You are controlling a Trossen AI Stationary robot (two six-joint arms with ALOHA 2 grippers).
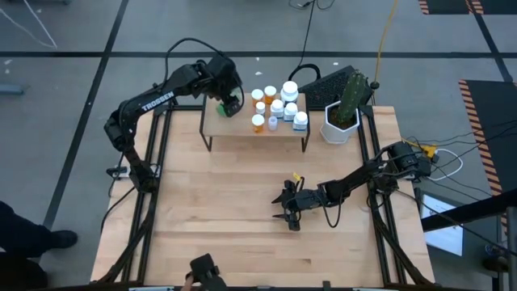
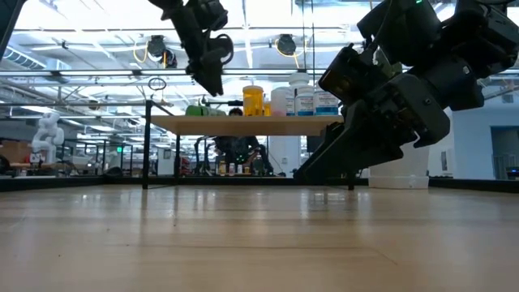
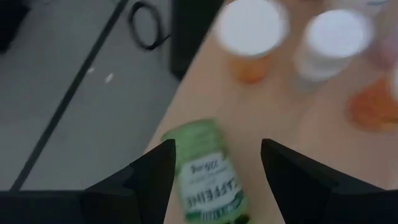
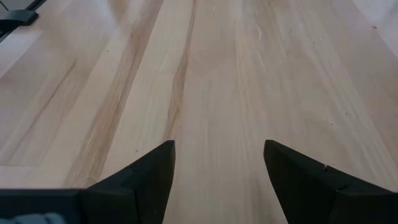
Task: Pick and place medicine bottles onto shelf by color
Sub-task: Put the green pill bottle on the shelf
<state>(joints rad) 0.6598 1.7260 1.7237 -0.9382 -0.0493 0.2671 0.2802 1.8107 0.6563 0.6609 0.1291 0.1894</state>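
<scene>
Overhead camera is looking straight down; low camera is peering level across the surface [image 2: 243, 243]; both are catching the shelf [image 1: 242, 125] at twelve o'clock.

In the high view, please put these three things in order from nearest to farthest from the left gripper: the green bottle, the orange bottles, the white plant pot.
1. Green bottle: directly at the left gripper, on the shelf's left end.
2. Orange bottles: mid-shelf, to the gripper's right.
3. White plant pot: beyond the shelf's right end, holding a cactus.
</scene>
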